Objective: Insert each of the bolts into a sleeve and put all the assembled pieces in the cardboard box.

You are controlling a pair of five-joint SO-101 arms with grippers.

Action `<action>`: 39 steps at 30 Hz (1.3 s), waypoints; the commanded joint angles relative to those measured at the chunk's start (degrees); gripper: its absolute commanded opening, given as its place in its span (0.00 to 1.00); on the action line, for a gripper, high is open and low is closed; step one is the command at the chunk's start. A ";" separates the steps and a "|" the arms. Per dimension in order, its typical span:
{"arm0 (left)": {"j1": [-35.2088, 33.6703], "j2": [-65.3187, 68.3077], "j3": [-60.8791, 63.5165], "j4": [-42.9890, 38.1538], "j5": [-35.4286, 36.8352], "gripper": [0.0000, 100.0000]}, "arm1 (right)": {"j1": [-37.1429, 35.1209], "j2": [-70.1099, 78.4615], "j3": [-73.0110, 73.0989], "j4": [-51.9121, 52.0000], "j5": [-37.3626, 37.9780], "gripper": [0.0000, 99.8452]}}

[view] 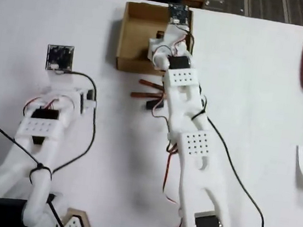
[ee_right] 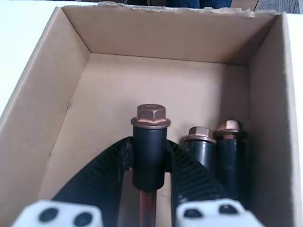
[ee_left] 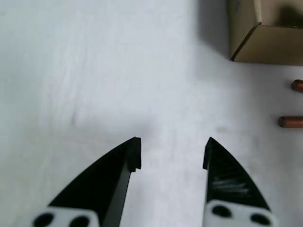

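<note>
Right end effector [ee_right: 149, 147]: I have it clenched on the black sleeve [ee_right: 148, 161], which it holds over the inside of the box.
Held piece: a copper bolt [ee_right: 150, 117] runs through that sleeve. Its hex head is on top and its threaded shank sticks out below, between the fingers.
Cardboard box [ee_right: 156, 33]: open-topped, at the far edge of the table [view: 69, 15], with the right arm stretched over it.
Assembled pieces: two sleeved bolts, one [ee_right: 200, 142] and the other [ee_right: 230, 139], lie side by side on the box floor, close to one side wall.
Left end effector [ee_left: 173, 152]: released, with the jaws spread wide and nothing between them. It hangs over bare table, well apart from the box.
Loose bolts: two bare copper bolts, one [view: 149, 83] and the other [view: 145, 95], lie on the table just outside the box, beside the right arm.
</note>
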 commanded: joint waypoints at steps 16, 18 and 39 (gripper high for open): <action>0.62 -0.18 -0.31 -0.88 -0.44 0.23 | 0.48 -1.45 -0.62 3.21 0.09 0.07; 0.62 -0.18 -0.31 -0.88 -0.44 0.23 | 0.48 -1.54 -0.70 3.38 -1.41 0.09; 0.44 -0.18 -0.31 -0.88 -0.44 0.23 | 5.41 -5.41 -18.81 31.52 -3.87 0.04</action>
